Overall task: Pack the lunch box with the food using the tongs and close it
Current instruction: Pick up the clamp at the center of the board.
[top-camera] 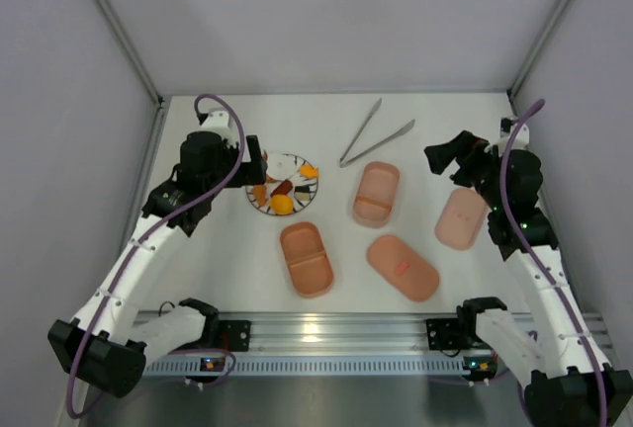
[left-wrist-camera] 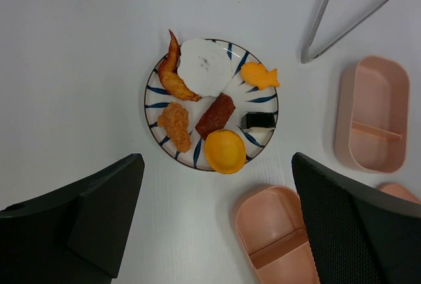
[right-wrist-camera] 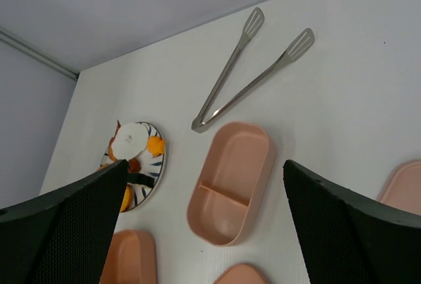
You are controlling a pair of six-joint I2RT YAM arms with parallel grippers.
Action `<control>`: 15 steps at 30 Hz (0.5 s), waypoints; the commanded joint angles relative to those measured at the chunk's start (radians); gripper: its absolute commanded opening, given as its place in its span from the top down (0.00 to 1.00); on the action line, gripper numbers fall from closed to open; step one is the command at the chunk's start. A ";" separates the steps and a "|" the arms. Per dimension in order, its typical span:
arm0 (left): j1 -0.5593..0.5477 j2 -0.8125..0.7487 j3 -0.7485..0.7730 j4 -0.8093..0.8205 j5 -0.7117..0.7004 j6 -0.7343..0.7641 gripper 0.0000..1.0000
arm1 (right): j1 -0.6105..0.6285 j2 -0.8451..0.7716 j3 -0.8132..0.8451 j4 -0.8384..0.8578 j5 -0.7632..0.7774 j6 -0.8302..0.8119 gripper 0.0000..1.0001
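The lunch box lies in pieces on the table. One divided pink tray (top-camera: 377, 193) (right-wrist-camera: 231, 182) is in the middle and another (top-camera: 306, 258) (left-wrist-camera: 279, 235) sits nearer the front. A lid with a red mark (top-camera: 403, 267) and a second lid (top-camera: 462, 217) lie to the right. The food (left-wrist-camera: 215, 115), orange, yellow and brown pieces, sits on a striped plate (top-camera: 299, 165). Behind the trays lie the silvery tongs (top-camera: 376, 133) (right-wrist-camera: 250, 67), untouched. My left gripper (top-camera: 255, 165) (left-wrist-camera: 216, 165) hangs open over the plate's left side. Above the second lid, my right gripper (top-camera: 442, 157) (right-wrist-camera: 204, 165) is open and holds nothing.
Grey walls (top-camera: 326, 22) close the table at the back and both sides. A metal rail (top-camera: 336, 333) with the arm bases runs along the near edge.
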 commanded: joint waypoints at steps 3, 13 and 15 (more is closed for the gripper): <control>-0.002 0.041 0.023 0.099 0.164 0.013 0.01 | -0.017 -0.013 0.020 -0.012 -0.015 -0.016 0.00; -0.083 0.425 0.397 0.093 0.218 -0.016 0.01 | -0.017 -0.041 0.018 -0.055 -0.014 -0.019 0.01; -0.102 0.615 0.524 0.099 0.242 0.013 0.01 | -0.017 -0.051 0.037 -0.101 -0.018 -0.010 0.01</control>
